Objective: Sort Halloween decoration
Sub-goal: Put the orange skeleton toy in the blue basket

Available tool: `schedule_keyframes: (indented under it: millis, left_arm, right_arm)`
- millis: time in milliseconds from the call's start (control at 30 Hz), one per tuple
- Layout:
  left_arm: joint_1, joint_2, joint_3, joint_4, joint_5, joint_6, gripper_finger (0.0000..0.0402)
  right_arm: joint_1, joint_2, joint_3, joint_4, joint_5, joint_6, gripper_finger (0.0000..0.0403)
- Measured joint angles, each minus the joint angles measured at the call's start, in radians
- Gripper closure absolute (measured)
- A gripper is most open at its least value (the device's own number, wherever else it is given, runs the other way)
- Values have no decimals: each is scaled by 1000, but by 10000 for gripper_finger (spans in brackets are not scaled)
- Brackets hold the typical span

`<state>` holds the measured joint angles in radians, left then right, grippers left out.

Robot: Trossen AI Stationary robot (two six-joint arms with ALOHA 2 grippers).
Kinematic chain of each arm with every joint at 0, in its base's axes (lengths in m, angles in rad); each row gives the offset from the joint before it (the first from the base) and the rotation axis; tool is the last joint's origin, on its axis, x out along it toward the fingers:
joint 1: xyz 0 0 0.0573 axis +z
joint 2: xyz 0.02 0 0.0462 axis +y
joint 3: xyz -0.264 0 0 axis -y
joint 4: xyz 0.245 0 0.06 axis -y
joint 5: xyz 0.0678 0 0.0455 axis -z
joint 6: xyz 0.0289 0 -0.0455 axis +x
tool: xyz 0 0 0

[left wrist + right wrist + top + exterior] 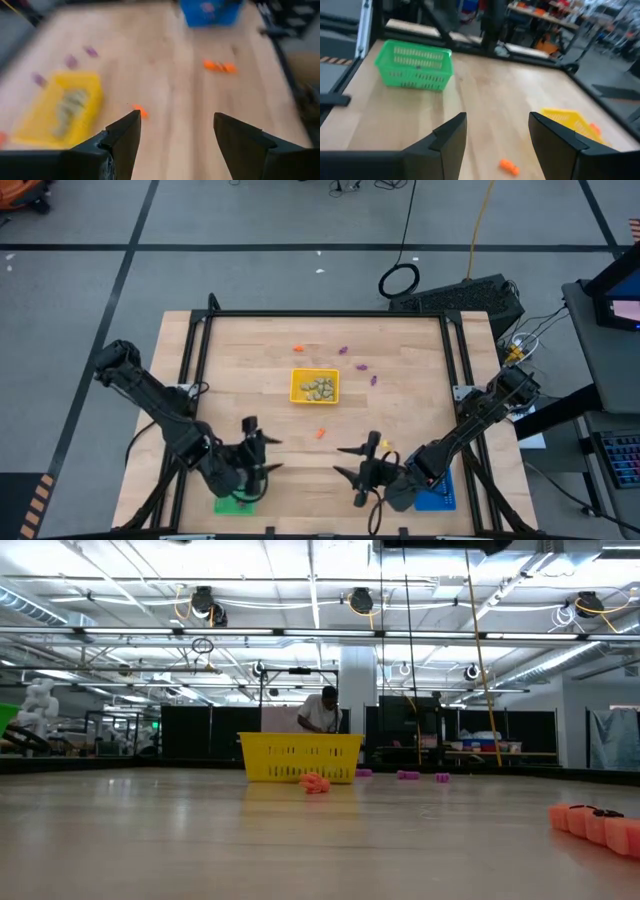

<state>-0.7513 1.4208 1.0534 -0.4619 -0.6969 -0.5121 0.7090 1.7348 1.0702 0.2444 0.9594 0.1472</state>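
Tiny trinkets lie scattered on the wooden table. An orange one (pixel 320 433) lies near the middle and shows between my fingers in both wrist views (pixel 140 111) (pixel 509 167). An orange pair (pixel 388 445) (pixel 219 66) lies close to my right gripper, and another orange one (pixel 298 347) sits farther back. Purple ones (pixel 360 365) (pixel 70 61) lie beyond the yellow tray (pixel 296 386). Pale beige ones (pixel 318 388) lie inside that tray. My left gripper (pixel 262 453) (pixel 177 130) and my right gripper (pixel 345 462) (pixel 497 132) hover open near the near edge, facing each other and holding nothing.
A green tray (pixel 414 65) sits at the near edge under my left arm (pixel 235 502). A blue tray (pixel 210 12) (pixel 437 498) sits under my right arm. A black frame (pixel 320 314) borders the table. A person (pixel 322 712) stands in the room beyond.
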Motion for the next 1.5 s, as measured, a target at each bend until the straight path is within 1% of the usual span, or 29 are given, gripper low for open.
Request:
schedule_keyframes:
  millis: [67, 133, 200, 300, 433, 600, 700, 833, 933, 1133, 1233, 1367, 1500]
  left_arm:
    - [24, 0, 0, 54, -56, 74, 152]
    - [46, 0, 0, 108, -69, 122, 152]
    - [64, 0, 0, 146, -70, 132, 152]
    - [83, 0, 0, 142, -66, 113, 152]
    - [100, 0, -8, 145, -65, 57, 152]
    - [103, 0, -34, 142, -64, -8, 152]
    - [103, 11, -39, 143, -65, -32, 152]
    - [103, 36, -40, 152, -66, -32, 152]
    - [103, 57, -40, 154, -66, -32, 152]
    - [103, 97, -40, 169, -66, -33, 152]
    - [100, 117, -40, 167, -66, -33, 152]
    - [96, 119, -40, 128, -64, -38, 152]
    - [88, 119, -40, 44, -67, -78, 152]
  right_arm:
    - [0, 0, 0, -41, -27, 39, 204]
    - [0, 0, 0, -85, -48, 86, 204]
    - [0, 0, 0, -134, -70, 137, 204]
    - [0, 0, 0, -195, -133, 199, 204]
    - [0, 0, 0, -254, -252, 264, 204]
    - [-14, 0, 0, -289, -334, 296, 204]
    - [-38, 0, 0, -290, -371, 269, 204]
    - [-95, 0, 0, -297, -462, 203, 204]
    - [-145, 0, 0, -306, -512, 157, 204]
    - [-252, 0, 0, -306, -560, 24, 204]
    - [-315, 0, 0, -306, -620, -40, 204]
    - [-391, 0, 0, -310, -704, -117, 204]
    - [-453, 0, 0, -310, -794, -169, 204]
